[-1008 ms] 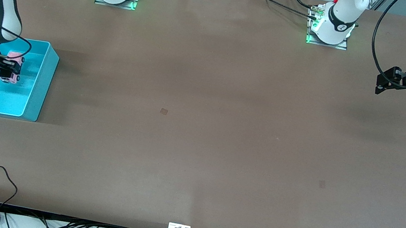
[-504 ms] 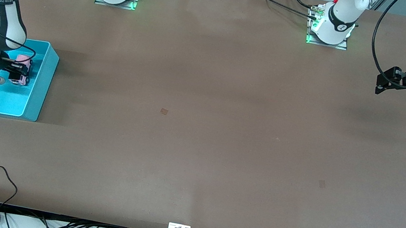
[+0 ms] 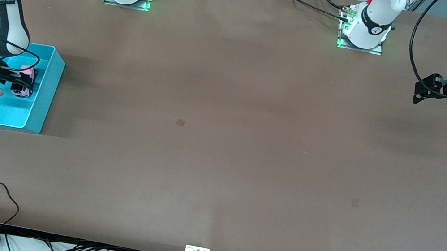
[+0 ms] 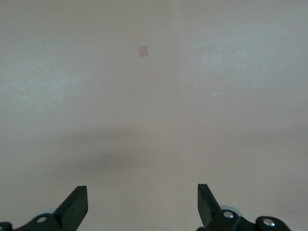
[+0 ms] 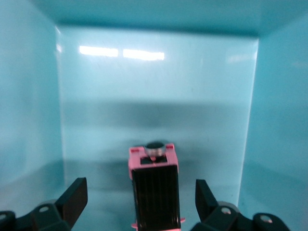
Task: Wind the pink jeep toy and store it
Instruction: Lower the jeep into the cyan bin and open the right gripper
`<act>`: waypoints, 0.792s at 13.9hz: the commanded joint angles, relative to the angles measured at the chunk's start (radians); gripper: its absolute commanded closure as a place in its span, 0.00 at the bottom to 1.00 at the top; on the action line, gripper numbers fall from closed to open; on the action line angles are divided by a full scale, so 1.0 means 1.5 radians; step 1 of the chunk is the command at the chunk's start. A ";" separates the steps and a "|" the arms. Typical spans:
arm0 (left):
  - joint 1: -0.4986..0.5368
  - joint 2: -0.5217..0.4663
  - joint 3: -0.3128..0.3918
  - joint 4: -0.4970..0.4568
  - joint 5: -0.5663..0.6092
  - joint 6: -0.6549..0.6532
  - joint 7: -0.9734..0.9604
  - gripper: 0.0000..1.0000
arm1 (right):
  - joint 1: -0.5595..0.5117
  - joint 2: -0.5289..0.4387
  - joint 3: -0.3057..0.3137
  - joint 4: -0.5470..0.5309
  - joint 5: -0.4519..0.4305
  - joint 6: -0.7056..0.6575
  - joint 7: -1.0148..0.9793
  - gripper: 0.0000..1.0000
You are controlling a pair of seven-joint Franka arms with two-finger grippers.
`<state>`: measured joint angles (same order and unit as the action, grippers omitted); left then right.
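Pincer (image 5: 139, 202) agape astride jeep (image 5: 155, 192)

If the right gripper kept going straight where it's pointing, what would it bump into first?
Probably the pink toy car, which sits between the open fingers of the right gripper, inside the blue bin. Past the car, it would likely reach the bin's floor, though depth is hard to judge.

The right hand (image 3: 24, 83) covers most of the pink jeep toy (image 3: 26, 70) in the front view. The right wrist view's edge cuts off the toy's lower end.
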<state>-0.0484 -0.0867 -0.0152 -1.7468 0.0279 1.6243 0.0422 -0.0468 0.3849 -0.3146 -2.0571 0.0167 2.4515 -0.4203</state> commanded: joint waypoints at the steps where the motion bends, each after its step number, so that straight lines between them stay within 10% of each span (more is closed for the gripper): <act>1: -0.002 0.002 0.003 0.015 -0.007 -0.015 -0.003 0.00 | 0.030 -0.076 0.000 0.000 0.008 -0.044 -0.050 0.00; 11: -0.001 0.003 0.003 0.015 -0.007 -0.015 -0.002 0.00 | 0.134 -0.162 0.007 0.133 0.006 -0.286 0.101 0.00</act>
<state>-0.0484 -0.0867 -0.0151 -1.7468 0.0279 1.6243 0.0422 0.1132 0.1577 -0.3096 -1.9307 0.0189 2.1372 -0.3797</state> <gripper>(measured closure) 0.000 0.000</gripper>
